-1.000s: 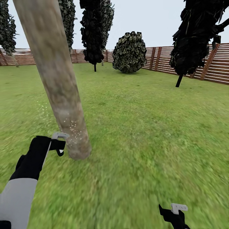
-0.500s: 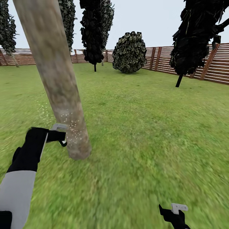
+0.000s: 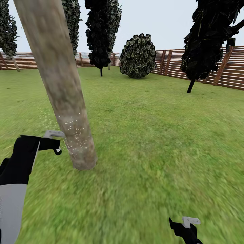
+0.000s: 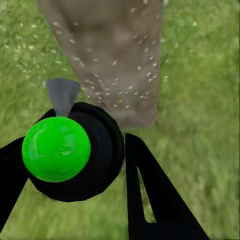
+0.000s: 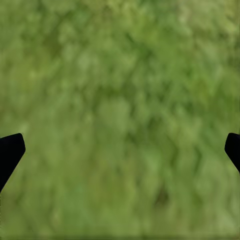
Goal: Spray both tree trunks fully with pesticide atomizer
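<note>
My left pincer (image 4: 75, 165) clamped round atomizer (image 4: 67, 150), green cap, grey nozzle aimed at trunk (image 3: 64, 91) just right of it. White droplets speckle trunk low down, some over lawn (image 3: 152, 135). Right pincer (image 5: 120, 150) spread wide over grass, near right.

The left arm (image 3: 12, 200) had a pale grey forearm shell and a black wrist section. Both the left gripper (image 3: 56, 146) and right gripper (image 3: 188, 230) were black, each bearing a light grey bracket.
</note>
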Tool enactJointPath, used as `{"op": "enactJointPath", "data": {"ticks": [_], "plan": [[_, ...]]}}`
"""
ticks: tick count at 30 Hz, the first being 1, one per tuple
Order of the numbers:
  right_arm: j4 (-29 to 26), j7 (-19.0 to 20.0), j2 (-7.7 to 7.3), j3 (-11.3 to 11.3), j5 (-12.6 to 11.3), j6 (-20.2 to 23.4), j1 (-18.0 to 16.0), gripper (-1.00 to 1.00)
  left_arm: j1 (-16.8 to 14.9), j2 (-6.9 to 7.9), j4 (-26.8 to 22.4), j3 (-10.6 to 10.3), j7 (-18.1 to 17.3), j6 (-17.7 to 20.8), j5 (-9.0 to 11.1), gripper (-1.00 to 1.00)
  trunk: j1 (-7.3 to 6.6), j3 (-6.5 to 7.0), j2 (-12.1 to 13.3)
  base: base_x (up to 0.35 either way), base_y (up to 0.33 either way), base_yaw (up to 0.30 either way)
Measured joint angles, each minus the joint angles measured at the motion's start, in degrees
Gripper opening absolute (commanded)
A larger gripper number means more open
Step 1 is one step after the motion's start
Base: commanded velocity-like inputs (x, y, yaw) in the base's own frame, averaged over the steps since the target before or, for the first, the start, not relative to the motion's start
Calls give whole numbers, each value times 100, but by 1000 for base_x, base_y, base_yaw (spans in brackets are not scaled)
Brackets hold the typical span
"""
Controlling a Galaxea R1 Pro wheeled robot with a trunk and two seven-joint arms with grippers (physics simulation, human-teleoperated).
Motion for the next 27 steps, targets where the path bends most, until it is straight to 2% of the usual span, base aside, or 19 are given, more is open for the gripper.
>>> {"op": "enactJointPath", "data": {"ticks": [5, 11, 20, 27], "plan": [[0, 0, 9, 0, 0, 0, 0, 100, 0, -19, -7, 0, -268, -5, -23, -100, 0, 0, 0, 76, -238, 42], [0, 1, 21, 7, 0, 0, 0, 100, 0, -29, -13, 2, -283, -6, -36, -100, 0, 0, 0, -8, -270, 35], [0, 0, 22, 4, -3, 0, 0, 100, 0, -29, -16, 4, -283, -14, -75, -100, 0, 0, 0, -21, -273, 237], [0, -3, 12, 0, -1, 7, 0, 100, 0, -37, -16, 1, -283, -15, -84, -100, 0, 0, 0, 112, -264, 17]]}}
